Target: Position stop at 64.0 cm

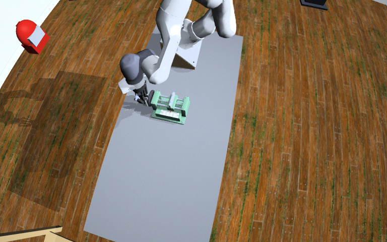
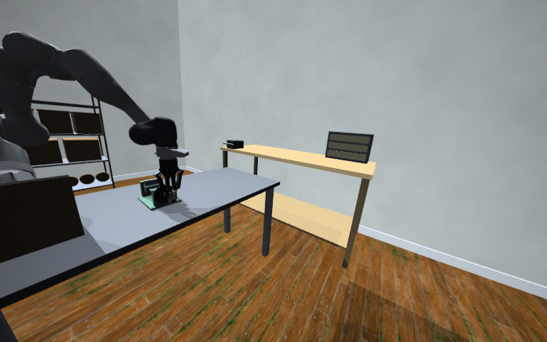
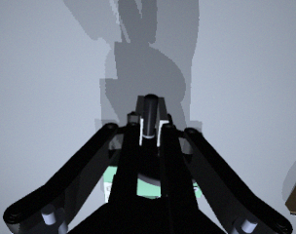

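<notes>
Grey bench [image 1: 159, 168] [image 2: 213, 184] [image 3: 245, 73] below everything. On it, green slide fixture [image 1: 155, 103] [image 2: 146, 201] [image 3: 149, 189]. Beside its end, tool [image 1: 146, 103] [image 2: 172, 199] [image 3: 150, 106] pointing down, closed on crank handle [image 3: 150, 114] of dark handwheel [image 1: 150, 98] [image 2: 159, 197]. Between 2 end blocks, stop [image 1: 172, 100] on rods. Red pointer [image 1: 170, 111] at scale; value too small for reading.

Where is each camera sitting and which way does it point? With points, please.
Top: high over the table [image 1: 159, 179] [image 2: 209, 182], looking down on the green fixture [image 1: 167, 118] [image 2: 149, 202] [image 3: 149, 189]; shows the arm and gripper [image 1: 145, 103] [image 2: 169, 197] [image 3: 150, 106].
Exterior: off to one side, looking across the table toward the walls; shows the arm and gripper.
Wrist: on the arm's wrist, facing along the gripper's fingers to the table; shows the gripper, part of the fixture and the table.
Top and exterior share the arm, gripper, fixture and table.
</notes>
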Motion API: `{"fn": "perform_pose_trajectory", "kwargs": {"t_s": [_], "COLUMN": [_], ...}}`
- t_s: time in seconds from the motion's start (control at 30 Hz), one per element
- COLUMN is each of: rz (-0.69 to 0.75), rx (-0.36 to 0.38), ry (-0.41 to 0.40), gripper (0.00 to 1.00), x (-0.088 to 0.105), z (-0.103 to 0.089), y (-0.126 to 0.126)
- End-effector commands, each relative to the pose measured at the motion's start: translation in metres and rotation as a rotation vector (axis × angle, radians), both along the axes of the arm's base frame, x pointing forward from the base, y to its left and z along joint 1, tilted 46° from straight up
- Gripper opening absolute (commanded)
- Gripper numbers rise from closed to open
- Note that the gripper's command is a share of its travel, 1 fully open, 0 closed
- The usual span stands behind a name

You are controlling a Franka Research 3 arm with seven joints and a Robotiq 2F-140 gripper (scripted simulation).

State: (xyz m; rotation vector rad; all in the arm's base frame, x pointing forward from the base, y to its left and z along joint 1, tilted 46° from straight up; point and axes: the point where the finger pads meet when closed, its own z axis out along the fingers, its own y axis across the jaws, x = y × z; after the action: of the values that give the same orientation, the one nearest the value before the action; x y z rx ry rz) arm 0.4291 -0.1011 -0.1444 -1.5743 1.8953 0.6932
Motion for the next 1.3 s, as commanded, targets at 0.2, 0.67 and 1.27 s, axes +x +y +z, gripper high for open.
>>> {"fn": "perform_pose_trajectory", "kwargs": {"t_s": [0.2,0.67,1.27], "rz": [0.004,0.004,0.004], "rx": [0.0,0.0,0.0], "ry": [-0.001,-0.001,-0.001], "gripper": [0.04,0.04,0.04], "x": [-0.009,-0.021,-0.042], "z": [-0.004,-0.005,0.001], "y": [0.005,0.008,0.005]}}
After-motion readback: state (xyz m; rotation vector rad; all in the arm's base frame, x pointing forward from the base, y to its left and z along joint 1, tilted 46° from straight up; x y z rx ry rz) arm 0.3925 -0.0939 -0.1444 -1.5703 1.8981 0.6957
